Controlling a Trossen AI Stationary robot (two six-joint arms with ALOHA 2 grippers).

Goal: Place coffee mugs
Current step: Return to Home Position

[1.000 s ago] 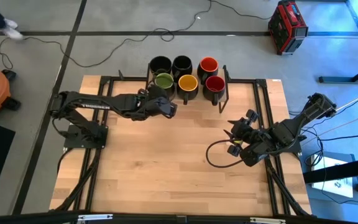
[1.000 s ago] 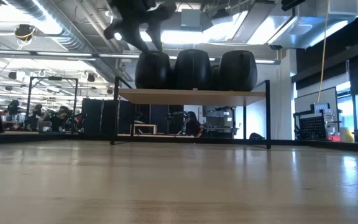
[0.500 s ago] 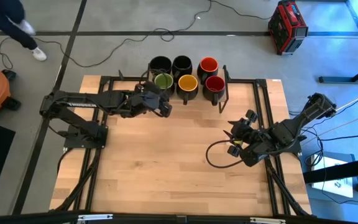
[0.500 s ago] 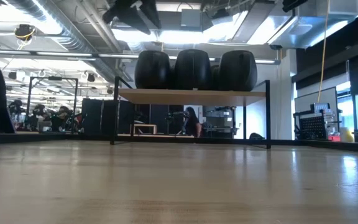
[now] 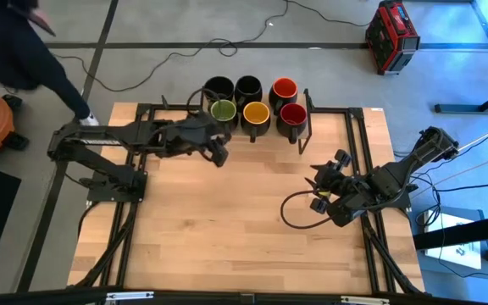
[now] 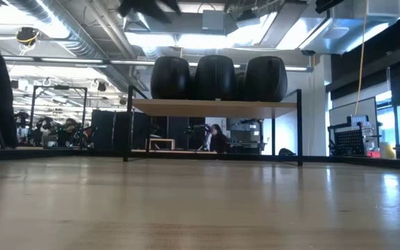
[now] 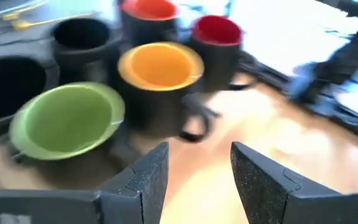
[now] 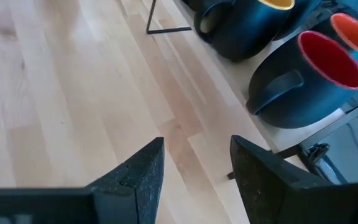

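1. Mugs (image 6: 215, 78) stand in two rows of three on the shelf (image 6: 214, 105) at the far edge of the table (image 5: 227, 246). The green (image 5: 224, 109), yellow (image 5: 255, 112) and dark red (image 5: 292, 114) ones make the near row. The two black (image 5: 219, 88) (image 5: 247, 86) and the orange-red (image 5: 284, 87) make the far row.
2. Placing looks done, so what is left is to park the arms cleanly.
3. Left gripper (image 5: 220, 152) hangs on the near side of the green mug, close to it but apart. Its fingers (image 7: 143, 180) are spread with nothing between them.
4. Pull that arm toward the near left in one smooth line, away from the shelf. Keep the fingers above the green mug's rim and clear of the yellow mug's handle (the handle juts toward the gripper in the wrist view).
5. Avoid any sideways sweep along the near row, since a nudge to one mug could push the far row off the shelf.
6. Right gripper (image 5: 318, 182) waits over the right side of the table, well apart from the mugs, fingers spread and empty. Leave it where it is, beside the cable loop (image 5: 299, 212).
7. Person (image 5: 15, 42) stands beyond the far left corner, near the left arm's base, so fold the elbow in over the table.
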